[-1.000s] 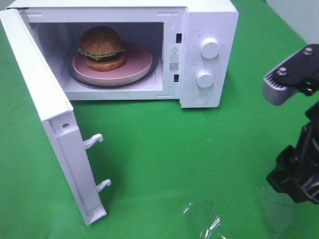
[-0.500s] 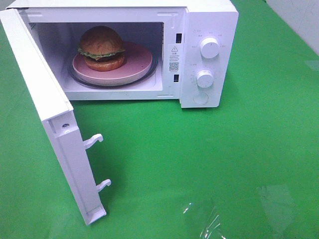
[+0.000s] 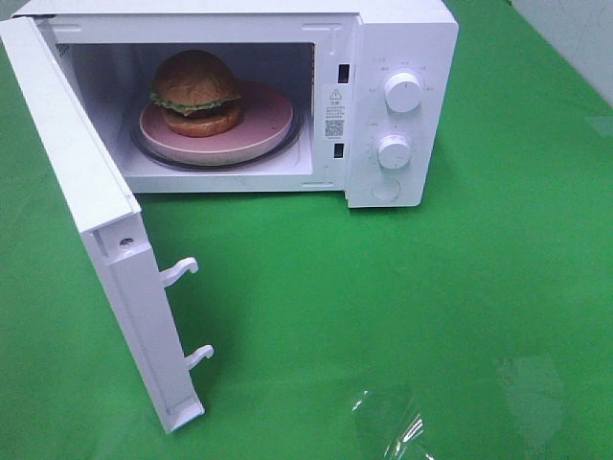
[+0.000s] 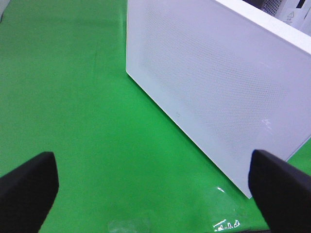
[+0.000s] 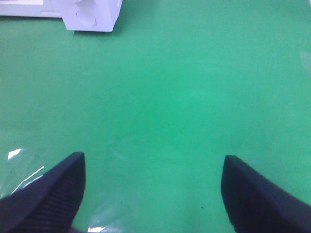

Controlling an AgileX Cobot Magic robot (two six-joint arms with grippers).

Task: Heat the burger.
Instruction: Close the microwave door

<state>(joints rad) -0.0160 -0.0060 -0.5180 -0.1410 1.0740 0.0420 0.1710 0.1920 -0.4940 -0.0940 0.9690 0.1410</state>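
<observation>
The burger (image 3: pixel 195 92) sits on a pink plate (image 3: pixel 268 120) inside the white microwave (image 3: pixel 402 38), whose door (image 3: pixel 91 220) stands wide open to the left. Neither arm shows in the exterior high view. In the left wrist view my left gripper (image 4: pixel 155 194) is open over the green cloth, its black fingertips (image 4: pixel 26 189) far apart, facing the outer face of the door (image 4: pixel 218 92). In the right wrist view my right gripper (image 5: pixel 153 194) is open with nothing between its fingers, well away from the microwave's knob corner (image 5: pixel 90 14).
A green cloth (image 3: pixel 383 307) covers the table. Two knobs (image 3: pixel 402 91) and a round button are on the microwave's right panel. Two latch hooks (image 3: pixel 177 273) stick out of the door's edge. A clear plastic patch (image 3: pixel 393 422) glints near the front edge.
The right arm, seen at the right edge one second ago, has withdrawn out of the exterior high view. The microwave, door and burger have not moved.
</observation>
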